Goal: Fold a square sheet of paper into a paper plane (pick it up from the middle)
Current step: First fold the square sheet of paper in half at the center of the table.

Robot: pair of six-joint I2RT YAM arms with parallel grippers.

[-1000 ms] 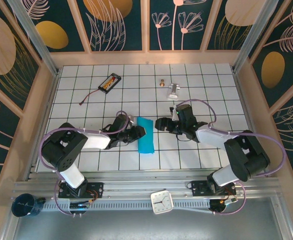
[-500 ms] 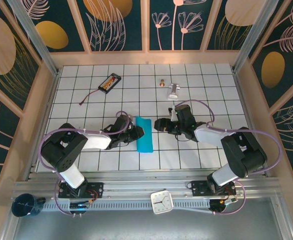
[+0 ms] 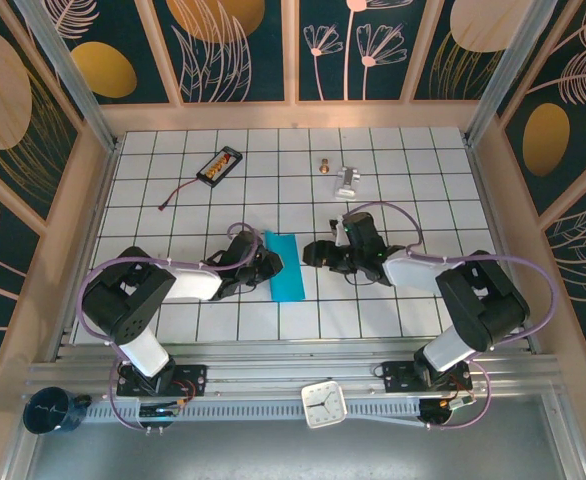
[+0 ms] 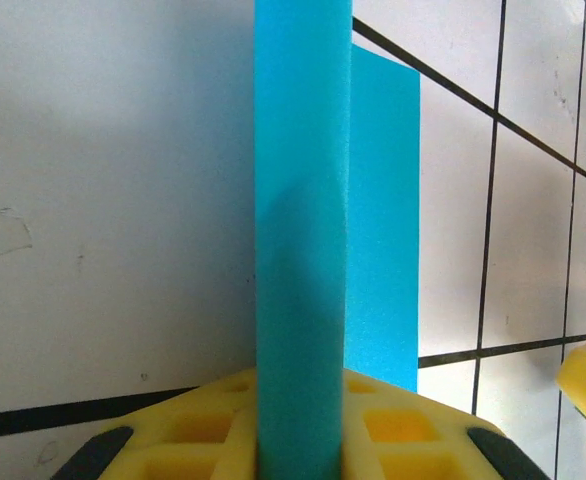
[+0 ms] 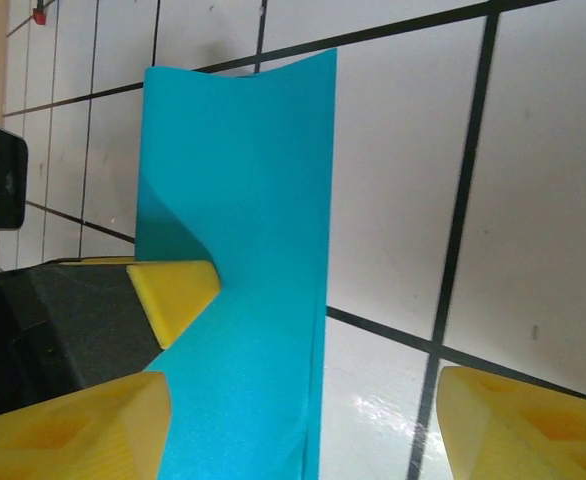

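From the top view, the sheet of paper (image 3: pixel 287 268) is seen near the middle of the white table (image 3: pixel 413 170), between the two grippers. It is folded into a long, thin strip. No pointy nose can be seen on it, so the plane is judged to be only begun. The left gripper (image 3: pixel 265 262) is touching the left edge of the paper. The right gripper (image 3: pixel 311 252) is just beside the right edge.

From the left wrist view, one part of the paper is seen standing up like a flap. The other part is lying flat on the table. The flap is pinched between the yellow fingers (image 4: pixel 203 425) of the left gripper, which are closed on it.

From the right wrist view, the yellow fingers (image 5: pixel 518 420) of the right gripper are seen spread wide apart, and nothing is held by them. The paper is lying between them. Its left side is lifted and bent where a yellow fingertip of the left gripper is pressed on it.

A first long fold seems to be done or nearly done. The nose corners and the wings are judged to be left to fold.
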